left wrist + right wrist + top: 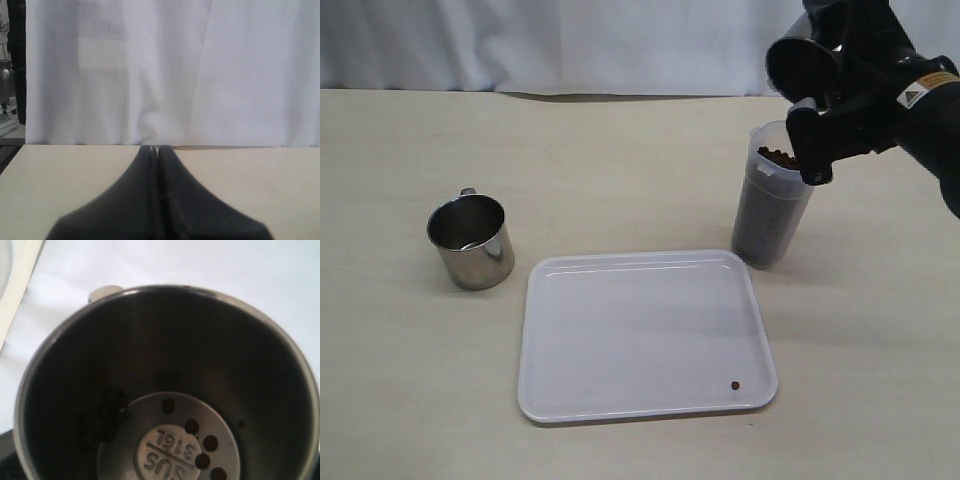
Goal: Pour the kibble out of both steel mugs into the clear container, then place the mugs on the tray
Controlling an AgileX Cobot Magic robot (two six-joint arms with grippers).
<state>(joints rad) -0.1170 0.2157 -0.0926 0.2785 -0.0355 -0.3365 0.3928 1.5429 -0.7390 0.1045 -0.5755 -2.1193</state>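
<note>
Mug (802, 68) being clamped, tipped, between right gripper (817, 112) jaws spread wide, above clear container (772, 215) | left gripper (156, 150) jaws pressing together, gripping nothing.

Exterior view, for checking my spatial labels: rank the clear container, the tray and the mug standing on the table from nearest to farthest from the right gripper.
1. Container: right side, just below the right gripper, which holds the other mug.
2. Tray: centre front.
3. Table mug: far left.
</note>
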